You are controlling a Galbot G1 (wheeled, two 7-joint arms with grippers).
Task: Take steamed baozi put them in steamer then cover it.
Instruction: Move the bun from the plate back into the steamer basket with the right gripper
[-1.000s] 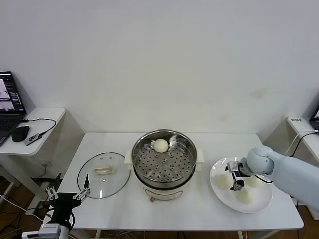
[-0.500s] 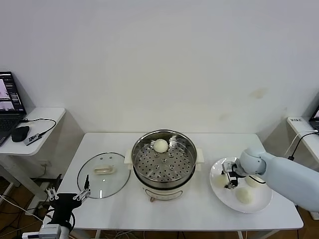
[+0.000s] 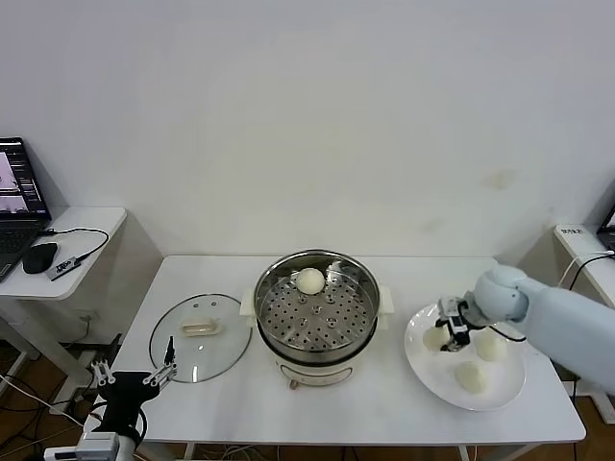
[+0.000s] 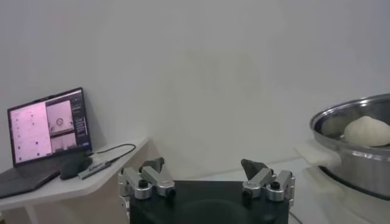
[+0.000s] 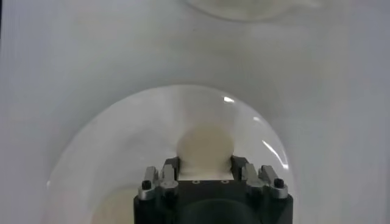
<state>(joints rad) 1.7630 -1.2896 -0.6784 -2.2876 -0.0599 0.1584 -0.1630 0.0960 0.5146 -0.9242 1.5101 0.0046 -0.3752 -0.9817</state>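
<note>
Lower left of the head view: your left gripper [image 3: 133,377] hangs idle, fingers spread. Lower right: your right gripper [image 3: 448,328] pinches a baozi [image 3: 435,337] on the white plate [image 3: 432,375], so the second pickup is in hand. Next, lift it clear and carry it left to the steamer [image 3: 317,305], centre frame, where one bun [image 3: 309,280] sits. The cover [image 3: 200,336] lies flat, handle up; the round buns show no long axis.
</note>
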